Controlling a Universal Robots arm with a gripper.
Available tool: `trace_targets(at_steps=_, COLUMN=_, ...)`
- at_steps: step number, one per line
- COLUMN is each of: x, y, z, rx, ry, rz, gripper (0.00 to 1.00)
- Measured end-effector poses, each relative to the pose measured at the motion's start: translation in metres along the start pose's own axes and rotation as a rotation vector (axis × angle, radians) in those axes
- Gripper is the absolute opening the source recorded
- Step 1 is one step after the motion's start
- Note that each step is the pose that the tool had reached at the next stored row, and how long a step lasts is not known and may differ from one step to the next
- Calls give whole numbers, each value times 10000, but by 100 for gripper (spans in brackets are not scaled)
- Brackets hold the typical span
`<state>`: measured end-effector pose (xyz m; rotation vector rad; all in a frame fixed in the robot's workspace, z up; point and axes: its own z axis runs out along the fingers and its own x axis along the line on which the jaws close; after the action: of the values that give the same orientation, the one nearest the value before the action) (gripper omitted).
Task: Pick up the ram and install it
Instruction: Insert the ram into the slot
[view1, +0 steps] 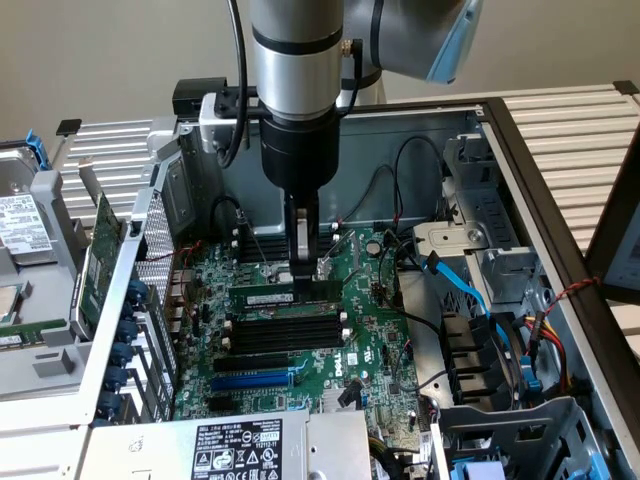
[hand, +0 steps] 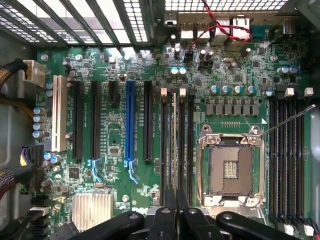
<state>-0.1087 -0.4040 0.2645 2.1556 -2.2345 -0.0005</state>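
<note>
1. Exterior view: the arm's black two-finger gripper (view1: 303, 272) points straight down with its jaws almost closed. They pinch the top edge of the long, narrow green ram stick (view1: 262, 297) a little toward its end on the exterior view's right. The stick stands on edge over the near bank of long black memory slots, its long axis along the slots.
2. Wrist view: the gripper (hand: 173, 212) clasps the ram stick (hand: 173, 145), which shows edge-on running straight away between the slots (hand: 190, 145).

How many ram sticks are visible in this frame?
2: one ram stick is held above the motherboard's empty black slots, under the tool, and another lies in the grey tray at the left edge. Others may be hidden.
</note>
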Motion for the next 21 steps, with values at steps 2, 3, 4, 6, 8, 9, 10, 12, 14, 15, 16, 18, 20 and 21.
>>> trace_targets(at_steps=2, x=3, y=2, z=10, rx=-2, ry=3, rz=0, gripper=12)
trace_targets(at_steps=3, x=5, y=3, z=14, rx=-2, ry=4, rz=0, gripper=12)
trace_targets(at_steps=4, x=6, y=3, z=22, rx=0, ry=0, rz=1, gripper=12)
trace_targets(at_steps=6, x=9, y=3, z=35, rx=-1, ry=1, rz=1, gripper=12)
trace_targets(at_steps=8, x=12, y=2, z=44, rx=-2, ry=3, rz=-5, gripper=12)
trace_targets(at_steps=9, x=14, y=3, z=48, rx=-1, ry=2, rz=-12, gripper=12)
trace_targets(at_steps=10, x=16, y=3, z=53, rx=-1, ry=2, rz=-19, gripper=12)
trace_targets(at_steps=12, x=18, y=3, z=61, rx=0, ry=2, rz=-41, gripper=12)
trace_targets(at_steps=14, x=22, y=4, z=67, rx=1, ry=3, rz=-77, gripper=12)
trace_targets(at_steps=15, x=23, y=4, z=70, rx=2, ry=4, rz=-103, gripper=12)
trace_targets(at_steps=16, x=25, y=4, z=73, rx=3, ry=2, rz=-120, gripper=12)
trace_targets(at_steps=18, x=29, y=6, z=75, rx=2, ry=5, rz=-132, gripper=12)
trace_targets(at_steps=20, x=37, y=8, z=78, rx=3, ry=5, rz=-132, gripper=12)
trace_targets(at_steps=21, x=40, y=8, z=82, rx=4, ry=4, rz=-132, gripper=12)
